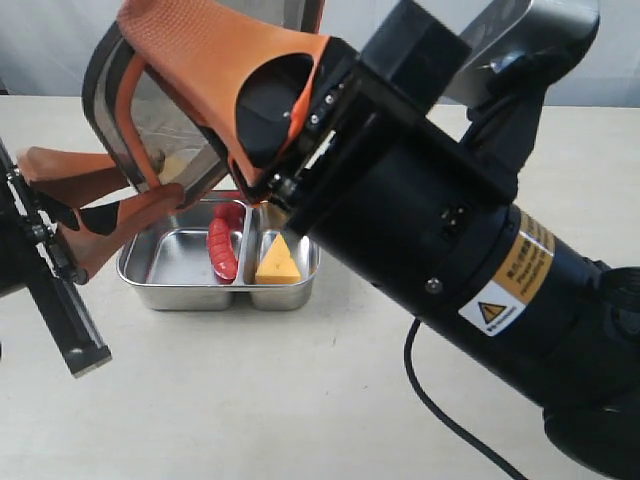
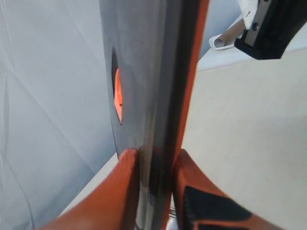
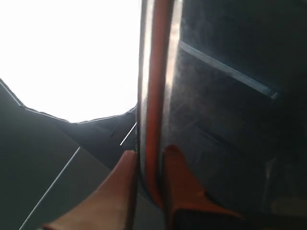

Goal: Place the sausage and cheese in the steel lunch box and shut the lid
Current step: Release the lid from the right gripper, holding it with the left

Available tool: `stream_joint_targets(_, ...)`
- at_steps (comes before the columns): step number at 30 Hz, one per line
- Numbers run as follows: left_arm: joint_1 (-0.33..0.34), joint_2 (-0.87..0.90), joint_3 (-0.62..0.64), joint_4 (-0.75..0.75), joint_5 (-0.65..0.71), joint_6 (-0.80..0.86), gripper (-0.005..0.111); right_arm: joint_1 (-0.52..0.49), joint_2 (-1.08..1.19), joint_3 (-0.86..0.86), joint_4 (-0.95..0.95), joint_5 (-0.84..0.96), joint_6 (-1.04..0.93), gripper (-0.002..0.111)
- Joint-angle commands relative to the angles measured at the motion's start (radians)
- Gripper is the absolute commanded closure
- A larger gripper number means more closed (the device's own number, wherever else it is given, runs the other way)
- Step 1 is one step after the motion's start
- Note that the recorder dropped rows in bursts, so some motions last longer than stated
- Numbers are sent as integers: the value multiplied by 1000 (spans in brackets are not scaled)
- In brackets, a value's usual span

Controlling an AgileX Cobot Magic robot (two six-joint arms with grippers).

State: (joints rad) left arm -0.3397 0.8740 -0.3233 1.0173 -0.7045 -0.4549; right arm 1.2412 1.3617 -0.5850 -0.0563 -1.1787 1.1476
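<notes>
The steel lunch box (image 1: 185, 294) sits on the table with the red sausage (image 1: 222, 246) in its larger compartment, beside the divider. The yellow cheese (image 1: 277, 262) lies in the smaller compartment. The dark translucent lid (image 1: 150, 115) hangs tilted in the air above the box's far left side, held by both grippers. My left gripper (image 1: 160, 187) is shut on the lid's lower edge; in the left wrist view the lid (image 2: 153, 86) stands edge-on between the gripper's (image 2: 156, 160) orange fingers. My right gripper (image 1: 150, 40) is shut on the lid's upper part, clamping the lid (image 3: 154, 72) rim in the gripper (image 3: 149, 155).
The bulky black right arm (image 1: 470, 250) crosses the view from the lower right and hides the table behind it. A black cable (image 1: 450, 420) hangs from the right arm. The left arm's bracket (image 1: 60, 310) stands at the left edge.
</notes>
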Motion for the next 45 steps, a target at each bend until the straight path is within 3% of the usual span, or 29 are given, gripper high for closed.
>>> stream_joint_targets(1, -2, 0, -6, -136, 87, -9, 107, 6, -11, 2, -99, 193, 39, 109)
stream_joint_targets(6, -2, 0, -6, -148, 102, -9, 107, 6, -43, 2, -41, 434, 37, 109)
stream_joint_targets(15, -2, 0, -6, -157, 153, -9, 107, 4, -102, 2, 5, 595, -51, 109)
stream_joint_targets(19, -2, 0, -6, -157, 204, 27, 107, 4, -155, 2, 9, 725, -176, 109)
stream_joint_targets(22, -2, 0, -16, -157, 256, 37, 107, -8, -224, 2, 131, 857, -324, 109)
stream_joint_targets(26, -2, 0, -43, -153, 323, 37, 107, -107, -317, 2, 248, 1014, -431, 109)
stream_joint_targets(31, -2, 0, -93, -117, 418, 37, 107, -274, -369, 2, 245, 1087, -431, 109)
stream_joint_targets(36, -4, 0, -145, -21, 556, 37, 107, -333, -356, 2, 150, 1111, -450, 109)
stream_joint_targets(41, -100, 0, -173, 54, 756, 47, 107, -333, -307, -7, 114, 1123, -458, 109)
stream_joint_targets(45, -247, 0, -182, 142, 974, 47, 107, -375, -233, -62, 112, 1143, -466, 109)
